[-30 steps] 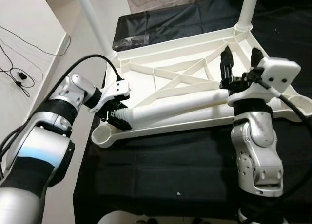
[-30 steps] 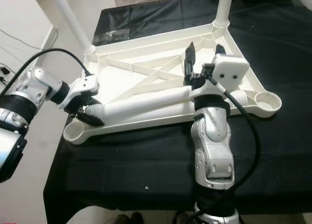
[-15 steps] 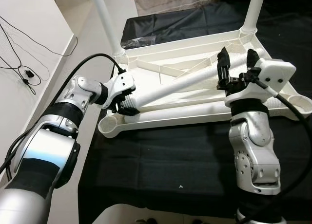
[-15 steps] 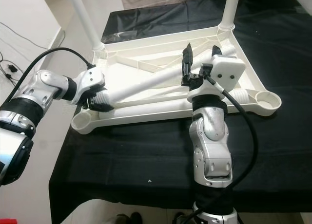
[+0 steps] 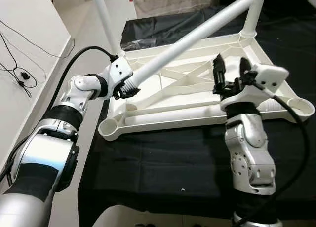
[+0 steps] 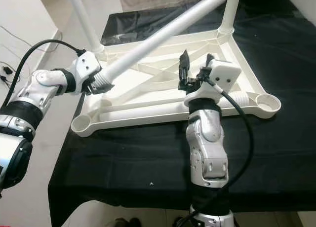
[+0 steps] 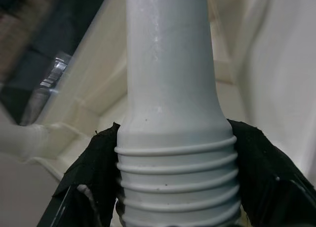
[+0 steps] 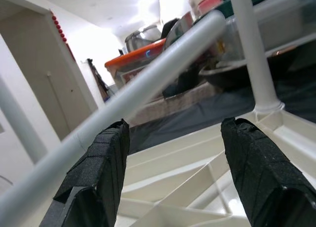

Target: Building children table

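Right gripper fingers spread wide, nothing between them; a white table leg slants across from seven o'clock toward one o'clock above the ribbed tabletop underside.

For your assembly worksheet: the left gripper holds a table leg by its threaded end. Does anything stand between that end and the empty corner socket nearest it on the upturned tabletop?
Nothing visible does. The left gripper holds the leg by its threaded end, raised above the tabletop. The near-left corner socket lies open below it. The right gripper hovers open, well aside.

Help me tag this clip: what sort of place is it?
Probably a room in a home: an upturned white plastic children's table lies on a black-covered surface, with storage tubs and pots stacked behind and pale floor beside.
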Robot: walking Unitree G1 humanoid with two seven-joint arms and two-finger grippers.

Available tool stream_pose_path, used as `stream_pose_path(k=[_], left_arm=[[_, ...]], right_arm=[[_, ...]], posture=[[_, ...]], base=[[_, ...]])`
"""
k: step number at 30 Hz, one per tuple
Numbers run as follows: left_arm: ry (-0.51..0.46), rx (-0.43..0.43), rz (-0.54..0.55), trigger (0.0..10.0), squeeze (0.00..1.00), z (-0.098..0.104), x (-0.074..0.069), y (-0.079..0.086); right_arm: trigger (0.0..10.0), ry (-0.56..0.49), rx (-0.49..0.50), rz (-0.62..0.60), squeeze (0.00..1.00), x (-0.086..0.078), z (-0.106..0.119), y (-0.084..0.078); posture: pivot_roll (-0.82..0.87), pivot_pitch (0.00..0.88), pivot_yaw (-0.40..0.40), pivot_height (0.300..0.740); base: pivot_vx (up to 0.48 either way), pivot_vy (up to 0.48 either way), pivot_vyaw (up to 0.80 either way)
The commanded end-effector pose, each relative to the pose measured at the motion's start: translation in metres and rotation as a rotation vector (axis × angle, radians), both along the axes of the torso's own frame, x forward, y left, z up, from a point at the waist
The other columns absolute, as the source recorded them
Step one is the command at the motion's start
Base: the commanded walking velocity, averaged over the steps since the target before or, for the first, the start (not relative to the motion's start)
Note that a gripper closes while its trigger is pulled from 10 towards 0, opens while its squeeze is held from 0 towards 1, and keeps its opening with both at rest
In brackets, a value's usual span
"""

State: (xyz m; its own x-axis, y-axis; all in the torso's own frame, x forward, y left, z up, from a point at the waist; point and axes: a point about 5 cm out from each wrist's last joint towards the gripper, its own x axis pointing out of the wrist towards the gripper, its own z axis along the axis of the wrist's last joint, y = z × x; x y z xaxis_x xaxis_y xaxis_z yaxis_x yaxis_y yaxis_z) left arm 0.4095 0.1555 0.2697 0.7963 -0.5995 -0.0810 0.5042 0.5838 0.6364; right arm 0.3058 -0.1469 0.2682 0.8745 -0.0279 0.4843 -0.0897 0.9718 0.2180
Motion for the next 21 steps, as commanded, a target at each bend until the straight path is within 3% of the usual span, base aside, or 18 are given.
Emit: stream_pose_path(k=[1, 2, 3, 4, 8, 11, 12, 13, 14, 16, 21], left_arm=[[-0.064, -0.022, 0.036, 10.0, 0.00, -0.004, -0.003, 0.010], [-0.098, -0.033, 0.044, 10.0, 0.00, -0.006, -0.005, 0.011], [-0.130, -0.042, 0.051, 10.0, 0.00, -0.011, -0.008, 0.012], [-0.142, -0.076, 0.055, 10.0, 0.00, -0.016, -0.012, 0.012], [-0.211, -0.117, 0.069, 10.0, 0.00, -0.032, -0.024, 0.007], [-0.236, -0.101, 0.058, 10.0, 0.00, -0.041, -0.035, 0.000], [-0.241, -0.119, 0.062, 10.0, 0.00, -0.046, -0.041, -0.003], [-0.245, -0.132, 0.067, 10.0, 0.00, -0.049, -0.046, -0.005], [-0.246, -0.158, 0.061, 10.0, 0.00, -0.055, -0.053, -0.011], [-0.237, -0.195, 0.060, 10.0, 0.00, -0.062, -0.064, -0.019], [-0.206, -0.219, 0.068, 10.0, 0.00, -0.073, -0.074, -0.025]], right_arm=[[10.0, 0.051, 0.023, 0.036, 0.00, 0.002, -0.010, 0.002], [10.0, 0.066, 0.024, 0.054, 0.00, 0.003, -0.013, 0.004], [10.0, 0.077, 0.059, 0.095, 0.40, 0.004, -0.017, 0.006], [10.0, 0.078, 0.088, 0.139, 1.00, 0.003, -0.019, 0.009], [10.0, 0.077, 0.135, 0.243, 1.00, 0.001, -0.021, 0.017], [10.0, 0.086, 0.146, 0.295, 1.00, 0.001, -0.022, 0.022], [10.0, 0.085, 0.166, 0.349, 0.90, 0.000, -0.022, 0.026], [10.0, 0.083, 0.180, 0.386, 0.90, -0.001, -0.021, 0.029], [10.0, 0.084, 0.189, 0.438, 0.00, -0.003, -0.021, 0.033], [10.0, 0.087, 0.196, 0.506, 0.00, -0.006, -0.021, 0.037], [10.0, 0.079, 0.193, 0.587, 0.00, -0.011, -0.019, 0.041]], posture=[[0.08, 0.129, 0.089, 0.740], [0.08, 0.130, 0.088, 0.740], [0.08, 0.132, 0.079, 0.740], [0.08, 0.132, 0.077, 0.740], [0.09, 0.136, 0.062, 0.740], [0.08, 0.139, 0.052, 0.740], [0.08, 0.145, 0.044, 0.740], [0.08, 0.145, 0.044, 0.740], [0.08, 0.151, 0.031, 0.740], [0.07, 0.156, 0.021, 0.740], [0.07, 0.161, 0.010, 0.740]], base=[[0.000, 0.000, 0.00], [0.000, 0.000, 0.00], [0.000, 0.000, 0.00], [0.000, 0.000, 0.00], [0.000, 0.000, 0.00], [0.000, 0.000, 0.00], [0.000, 0.000, 0.00], [0.000, 0.000, 0.00], [0.000, 0.000, 0.00], [0.000, 0.000, 0.00], [0.000, 0.000, 0.00]])
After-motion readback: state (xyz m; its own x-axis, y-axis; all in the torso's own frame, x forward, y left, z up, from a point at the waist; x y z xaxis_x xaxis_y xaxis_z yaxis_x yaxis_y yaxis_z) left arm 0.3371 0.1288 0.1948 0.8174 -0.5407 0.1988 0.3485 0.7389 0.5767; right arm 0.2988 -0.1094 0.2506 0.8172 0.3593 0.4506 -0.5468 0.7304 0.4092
